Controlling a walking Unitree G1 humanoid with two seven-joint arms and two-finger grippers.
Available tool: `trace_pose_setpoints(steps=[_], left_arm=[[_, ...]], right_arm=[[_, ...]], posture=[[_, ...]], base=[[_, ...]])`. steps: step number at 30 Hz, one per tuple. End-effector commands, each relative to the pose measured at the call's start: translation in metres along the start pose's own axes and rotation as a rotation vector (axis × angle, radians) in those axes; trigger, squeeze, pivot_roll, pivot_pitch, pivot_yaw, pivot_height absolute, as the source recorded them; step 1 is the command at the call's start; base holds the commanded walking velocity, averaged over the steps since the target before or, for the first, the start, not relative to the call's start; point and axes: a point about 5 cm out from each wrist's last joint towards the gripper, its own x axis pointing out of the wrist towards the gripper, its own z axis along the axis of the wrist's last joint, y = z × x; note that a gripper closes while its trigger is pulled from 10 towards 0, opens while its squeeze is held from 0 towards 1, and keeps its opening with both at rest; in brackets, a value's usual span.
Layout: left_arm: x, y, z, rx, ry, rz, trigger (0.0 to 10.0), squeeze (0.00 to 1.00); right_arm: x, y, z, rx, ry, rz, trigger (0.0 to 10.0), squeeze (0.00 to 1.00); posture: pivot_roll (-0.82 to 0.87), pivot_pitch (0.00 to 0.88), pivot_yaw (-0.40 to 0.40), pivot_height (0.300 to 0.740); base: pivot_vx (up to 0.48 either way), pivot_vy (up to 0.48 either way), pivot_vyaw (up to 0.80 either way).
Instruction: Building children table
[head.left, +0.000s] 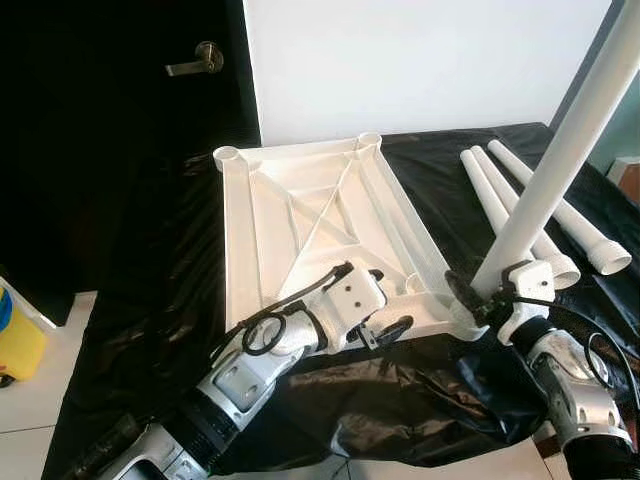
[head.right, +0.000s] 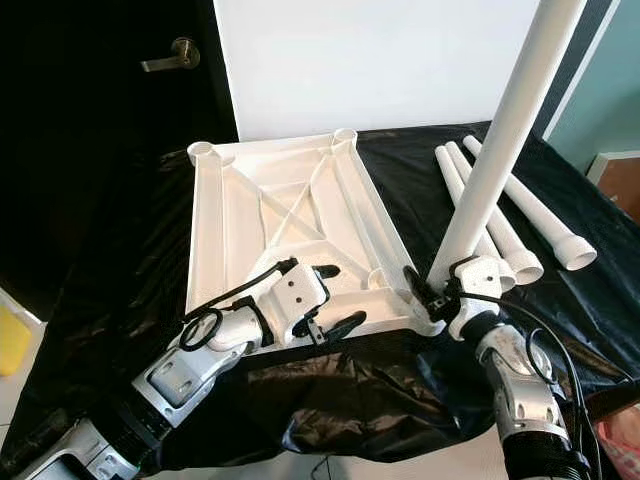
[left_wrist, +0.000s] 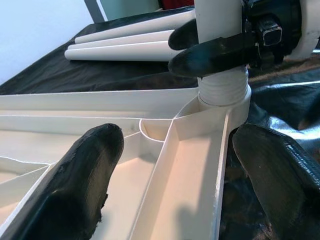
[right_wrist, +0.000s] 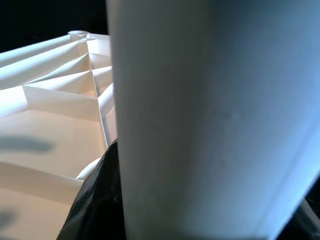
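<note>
A black plastic sheet is spread over the work surface, with a dark door and its lever handle seen behind it at the left and a white wall behind the middle. On the sheet the white tabletop is laid upside down, so that its ribbed underside (diagonal braces and round corner sockets) is turned upward.

A long white table leg is held upright and slightly tilted at the near right corner of the tabletop; its threaded lower end is seated in the corner socket, as is seen in the left wrist view. Three more white legs are laid side by side on the sheet to the right of the tabletop, apart from it.

The upright leg is gripped just above the socket by the right gripper, its black fingers being closed around the tube. The left gripper is placed at the near edge of the tabletop, to the left of that corner; its fingers are spread wide with nothing held between them, one over the ribbed underside and the other past the tabletop's outer rim.

A yellow container is seen on the tiled floor at the far left.
</note>
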Motion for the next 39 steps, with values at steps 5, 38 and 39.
trace_pose_setpoints(steps=[5,38,39], left_arm=[[0.001,-0.010,0.003,0.001,-0.009,-0.187,10.0,0.00],[0.003,-0.016,0.003,-0.011,-0.024,-0.197,10.0,0.00],[0.003,-0.017,0.003,-0.011,-0.025,-0.199,10.0,0.00]], right_arm=[[-0.012,0.007,-0.017,0.049,0.057,-0.095,10.0,0.00],[-0.004,0.059,-0.017,0.185,0.152,-0.795,10.0,0.00],[-0.005,0.059,-0.016,0.179,0.148,-0.798,10.0,0.00]], posture=[[-0.06,0.000,0.025,0.740],[-0.06,0.000,-0.006,0.740],[-0.06,0.000,-0.006,0.740]], base=[[0.000,0.000,0.00],[0.000,0.000,0.00],[0.000,0.000,0.00]])
